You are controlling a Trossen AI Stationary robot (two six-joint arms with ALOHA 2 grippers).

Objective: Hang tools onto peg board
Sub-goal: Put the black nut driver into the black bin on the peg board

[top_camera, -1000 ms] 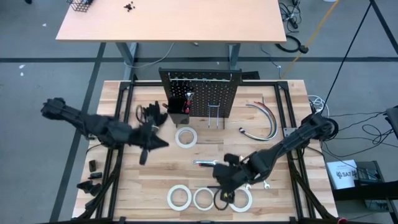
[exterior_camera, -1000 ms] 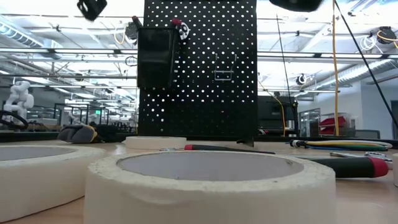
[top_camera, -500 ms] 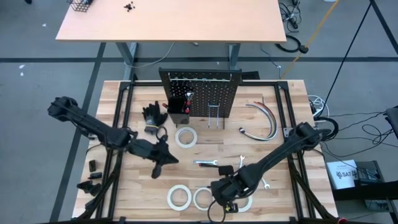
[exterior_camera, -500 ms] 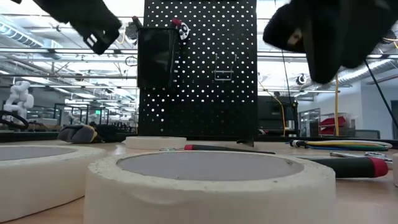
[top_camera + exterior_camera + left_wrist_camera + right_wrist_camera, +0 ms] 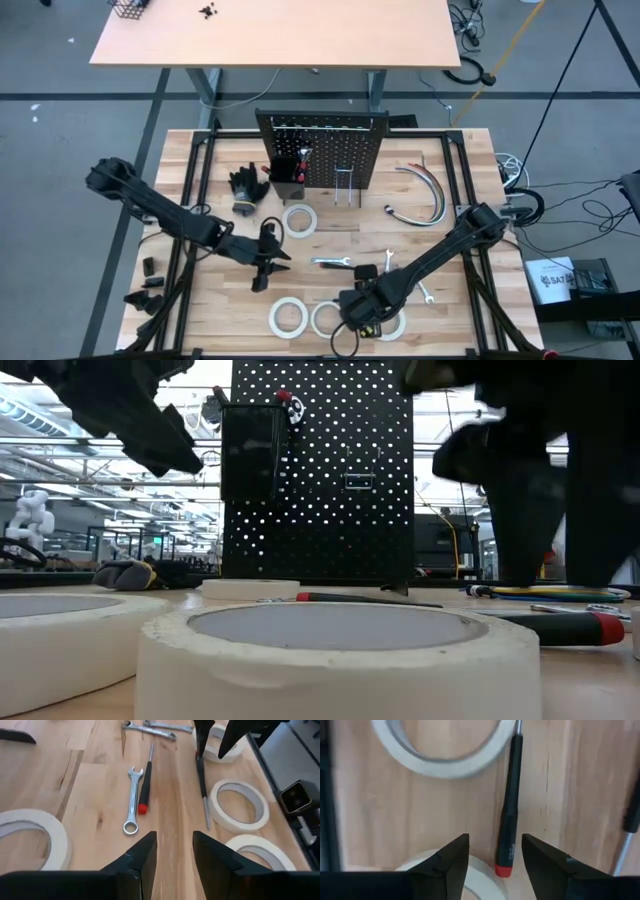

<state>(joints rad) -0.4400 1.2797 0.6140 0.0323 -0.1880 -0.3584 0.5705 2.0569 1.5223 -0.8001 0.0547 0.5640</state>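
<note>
Your right gripper (image 5: 490, 851) is down low over the front of the butcher-block wooden table (image 5: 330, 245), fingers apart and holding nothing. Right below it lies a thin black-handled screwdriver with a red end cap (image 5: 509, 815), handle lined up with the gap between the fingers, red cap nearest them. One white ring-shaped tape roll (image 5: 440, 750) sits just beyond, touching or nearly touching the screwdriver's shaft, and another roll's rim (image 5: 475, 870) peeks out under the fingers.

Your left gripper (image 5: 172, 852) is also spread open and empty, hovering over bare wood near the table's middle. Ahead of it you've got a small silver open-end wrench (image 5: 132, 800) lying right beside a second red-tipped screwdriver (image 5: 146, 780), well clear of the fingers.

The upright black perforated peg board (image 5: 322, 150) stands at the back of the table, well apart from both grippers, with a small black bin (image 5: 250, 450) hung on it.
</note>
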